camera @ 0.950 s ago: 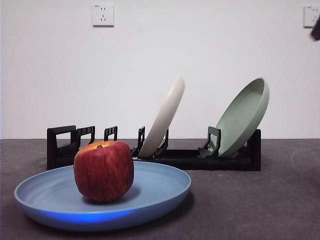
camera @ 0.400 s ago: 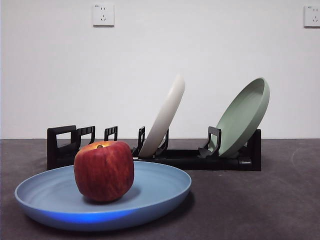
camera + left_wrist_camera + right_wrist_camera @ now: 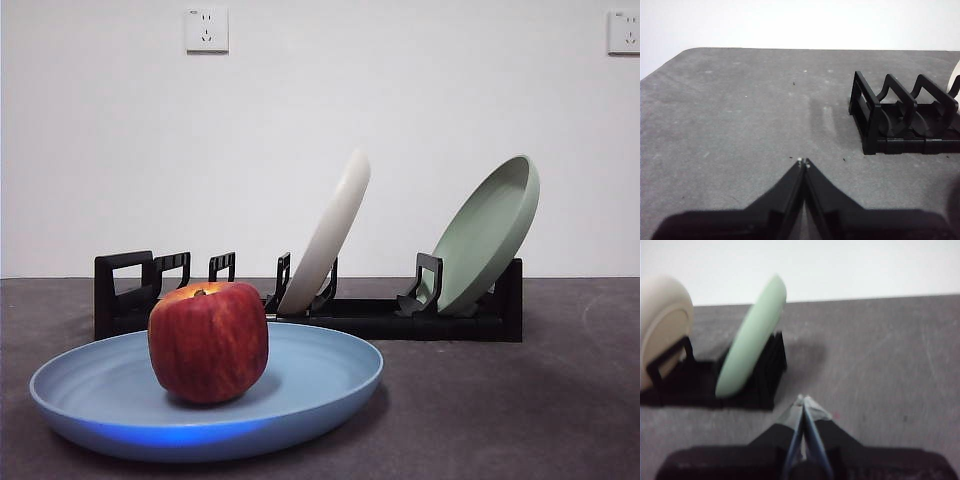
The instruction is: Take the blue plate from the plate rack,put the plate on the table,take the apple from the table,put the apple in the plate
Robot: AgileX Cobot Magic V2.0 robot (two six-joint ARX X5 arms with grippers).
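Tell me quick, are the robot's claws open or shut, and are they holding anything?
Left claw: shut, holding nothing, above the table.
Right claw: shut, holding nothing, near the plate rack.

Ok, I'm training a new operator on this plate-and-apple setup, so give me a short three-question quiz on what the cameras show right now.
1. True or false: the apple sits in the blue plate.
2. How many plates stand in the plate rack?
3. The left gripper and the right gripper are: A) both open, B) both shut and holding nothing, C) one gripping the apple.

Key: 1 true. 2 two, the cream plate and the green plate. 3 B.
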